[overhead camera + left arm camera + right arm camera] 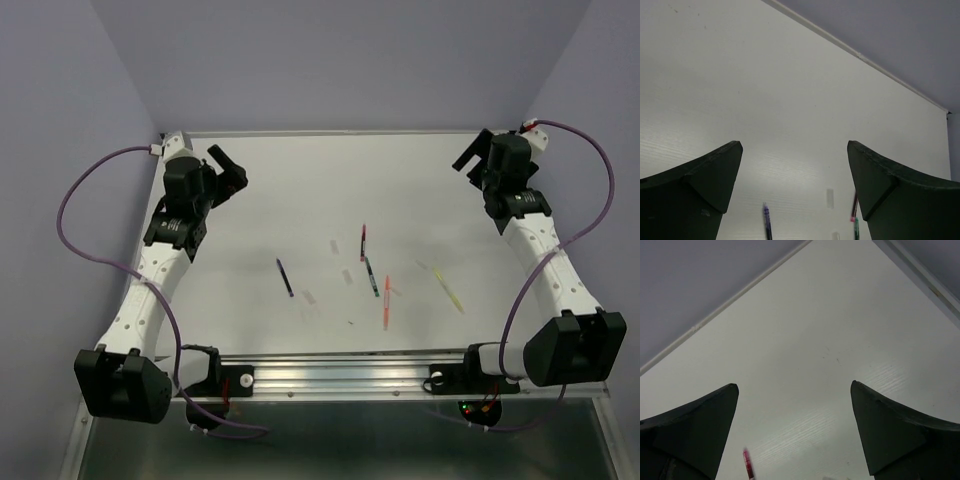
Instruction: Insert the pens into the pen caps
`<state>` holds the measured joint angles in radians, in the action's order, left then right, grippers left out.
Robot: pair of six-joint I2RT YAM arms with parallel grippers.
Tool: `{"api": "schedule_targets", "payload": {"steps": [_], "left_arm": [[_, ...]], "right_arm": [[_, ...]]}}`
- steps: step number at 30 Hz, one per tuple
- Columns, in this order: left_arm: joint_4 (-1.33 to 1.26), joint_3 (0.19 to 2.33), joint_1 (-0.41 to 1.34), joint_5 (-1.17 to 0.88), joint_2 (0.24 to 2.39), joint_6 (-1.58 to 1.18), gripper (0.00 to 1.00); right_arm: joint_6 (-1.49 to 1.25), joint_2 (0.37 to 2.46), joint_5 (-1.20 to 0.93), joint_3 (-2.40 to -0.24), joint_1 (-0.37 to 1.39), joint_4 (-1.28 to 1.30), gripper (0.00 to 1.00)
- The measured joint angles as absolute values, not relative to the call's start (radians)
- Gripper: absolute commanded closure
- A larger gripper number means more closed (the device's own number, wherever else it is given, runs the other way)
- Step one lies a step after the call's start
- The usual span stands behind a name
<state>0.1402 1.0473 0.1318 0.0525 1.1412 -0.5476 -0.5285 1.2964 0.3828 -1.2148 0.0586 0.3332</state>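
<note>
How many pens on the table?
5: blue pen left, dark red pen centre, green pen next to it, orange pen lowest in view, yellow pen right. None seem hidden.

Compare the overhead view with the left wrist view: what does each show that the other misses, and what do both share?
Overhead only: the right gripper, open, plus the orange pen and the yellow pen.
Left wrist only: a close look at the left gripper, wide open with nothing between its fingers.
Both: the white table, the blue pen, the red pen, the green pen, and a pale cap lying between the blue and red ones.
</note>
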Motion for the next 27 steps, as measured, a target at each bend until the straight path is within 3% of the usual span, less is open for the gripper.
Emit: {"api": "schedule_targets", "payload": {"steps": [7,15,22,27], "left_arm": [[0.149,1.016,0.205,0.052,1.134,-0.579,0.01],[0.207,0.756,0.442,0.061,1.109,-0.736,0.01],[0.245,0.700,0.534,0.090,1.155,-0.835,0.02],[0.270,0.704,0.550,0.125,1.282,-0.849,0.18]], "right_arm": [[-0.495,1.278,0.343,-1.211,0.059,0.287,0.00],[-0.532,1.266,0.317,-1.207,0.059,0.232,0.00],[-0.531,1.289,0.205,-1.207,0.059,0.229,0.00],[-0.530,1.297,0.176,-1.206,0.059,0.235,0.00]]}}
